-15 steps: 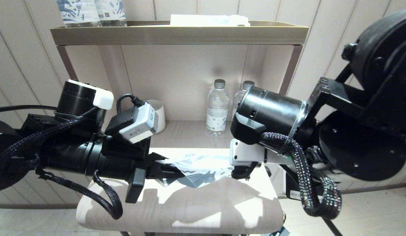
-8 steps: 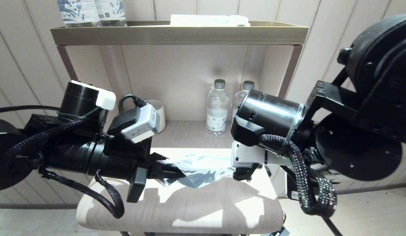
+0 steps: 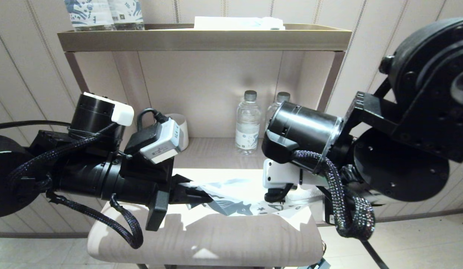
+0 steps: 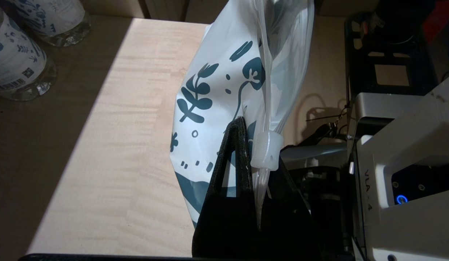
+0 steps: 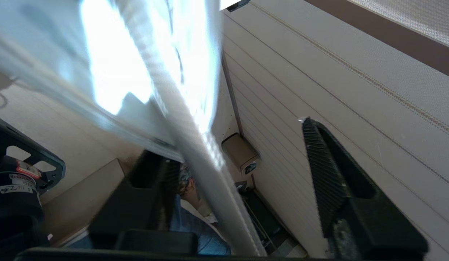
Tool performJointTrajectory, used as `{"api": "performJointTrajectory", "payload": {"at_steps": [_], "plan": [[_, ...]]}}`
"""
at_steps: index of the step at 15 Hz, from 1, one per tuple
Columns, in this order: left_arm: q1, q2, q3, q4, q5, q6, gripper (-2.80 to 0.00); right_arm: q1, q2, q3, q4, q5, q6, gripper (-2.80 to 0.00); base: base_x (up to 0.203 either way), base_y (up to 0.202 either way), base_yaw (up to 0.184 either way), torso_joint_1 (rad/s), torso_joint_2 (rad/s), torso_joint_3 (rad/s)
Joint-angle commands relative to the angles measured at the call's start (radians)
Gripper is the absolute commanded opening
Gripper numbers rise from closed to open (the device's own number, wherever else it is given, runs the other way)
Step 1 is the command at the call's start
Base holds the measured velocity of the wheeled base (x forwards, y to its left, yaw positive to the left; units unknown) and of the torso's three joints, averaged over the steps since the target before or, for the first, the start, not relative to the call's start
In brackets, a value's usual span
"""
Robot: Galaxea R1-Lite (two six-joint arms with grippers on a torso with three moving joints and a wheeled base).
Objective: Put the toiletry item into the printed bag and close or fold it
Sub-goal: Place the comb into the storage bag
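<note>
The printed bag (image 3: 239, 203) hangs between my two grippers over the padded stool (image 3: 216, 239), white with dark teal motifs (image 4: 213, 98). My left gripper (image 3: 199, 196) is shut on its clear top strip, right beside the white slider (image 4: 266, 150). My right gripper (image 5: 235, 141) is open at the bag's other end, hidden behind its own wrist in the head view. A blurred white toothed strip, the comb (image 5: 195, 145), runs between the right fingers close to one of them. Whether it lies inside the bag I cannot tell.
Behind the stool stands a shelf unit with two water bottles (image 3: 247, 123) and a white cup (image 3: 181, 130) on its lower board. Horse-printed bottles (image 3: 104, 13) and a flat packet (image 3: 239, 23) sit on top. A ribbed wall is to the right.
The bag's right part has dropped and spread rightwards, lying flatter over the stool. The right arm has shifted slightly left, and the left gripper has stayed put while keeping its hold.
</note>
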Motion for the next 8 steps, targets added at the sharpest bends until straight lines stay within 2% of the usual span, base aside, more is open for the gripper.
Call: {"api": "performJointTrajectory", "payload": {"at_steps": [1, 5, 8], "plan": [[0.000, 0.002, 0.000, -0.001, -0.005, 0.004, -2.80, -0.004, 0.001, -0.002, 0.009, -0.003, -0.003, 0.00, 0.000, 0.000, 0.000, 0.000, 0.00, 0.000], [0.006, 0.002, -0.011, -0.001, -0.019, -0.004, -2.80, -0.011, -0.009, -0.047, 0.006, -0.003, -0.003, 0.00, 0.000, 0.000, 0.000, 0.000, 0.00, 0.000], [0.034, 0.003, -0.028, -0.001, -0.047, -0.037, -2.80, -0.011, -0.033, -0.049, 0.001, -0.003, -0.003, 0.00, 0.000, 0.000, 0.000, 0.000, 0.00, 0.000]]}}
